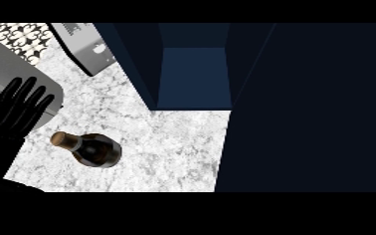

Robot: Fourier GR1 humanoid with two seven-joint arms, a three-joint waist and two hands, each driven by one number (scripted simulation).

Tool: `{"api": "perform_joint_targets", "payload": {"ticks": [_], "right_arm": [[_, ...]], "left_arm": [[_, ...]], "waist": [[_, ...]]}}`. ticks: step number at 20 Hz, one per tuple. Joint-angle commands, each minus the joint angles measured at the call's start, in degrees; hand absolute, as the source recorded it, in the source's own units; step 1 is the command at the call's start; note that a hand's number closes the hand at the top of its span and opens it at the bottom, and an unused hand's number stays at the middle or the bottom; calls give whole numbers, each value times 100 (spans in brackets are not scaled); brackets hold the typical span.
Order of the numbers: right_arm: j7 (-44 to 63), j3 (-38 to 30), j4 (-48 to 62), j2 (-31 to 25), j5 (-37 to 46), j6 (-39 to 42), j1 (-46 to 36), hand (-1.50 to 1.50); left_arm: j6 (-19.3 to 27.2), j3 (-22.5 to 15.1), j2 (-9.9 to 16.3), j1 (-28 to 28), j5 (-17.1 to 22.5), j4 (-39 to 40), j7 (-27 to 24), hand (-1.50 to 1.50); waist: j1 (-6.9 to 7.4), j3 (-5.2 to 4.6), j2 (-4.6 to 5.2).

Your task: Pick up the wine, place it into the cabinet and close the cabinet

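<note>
Wine bottle stands untouched on the marble counter, near the open dark-blue cabinet whose bare interior awaits it, while the left hand rests beside it at the view's left edge, fingers straight, holding nothing.

Inventory, head view: one wine bottle with a cork stopper; one dark blue cabinet, open; one marble-topped table; two grey appliances; one black hand, the left.
</note>
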Motion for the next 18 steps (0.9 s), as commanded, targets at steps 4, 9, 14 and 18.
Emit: {"api": "perform_joint_targets", "payload": {"ticks": [4,9,14,18], "right_arm": [[201,389,-580,229,261,-213,155,-150],[955,-256,-776,-137,-322,-270,-440,-150],[874,-160,-850,-112,-124,-306,-293,-150],[410,-473,-602,-128,-646,-31,9,-150]], "left_arm": [[-567,-6,-285,504,-539,700,-922,-150],[-822,-69,-346,402,-1046,1448,-1531,-150],[-853,-101,-465,504,-1084,1515,-1605,-150],[-979,-106,-478,-88,-1739,2980,-2502,-150]], "waist": [[44,-2,-3],[-11,-3,-12],[14,0,-12],[-35,2,12]]}}
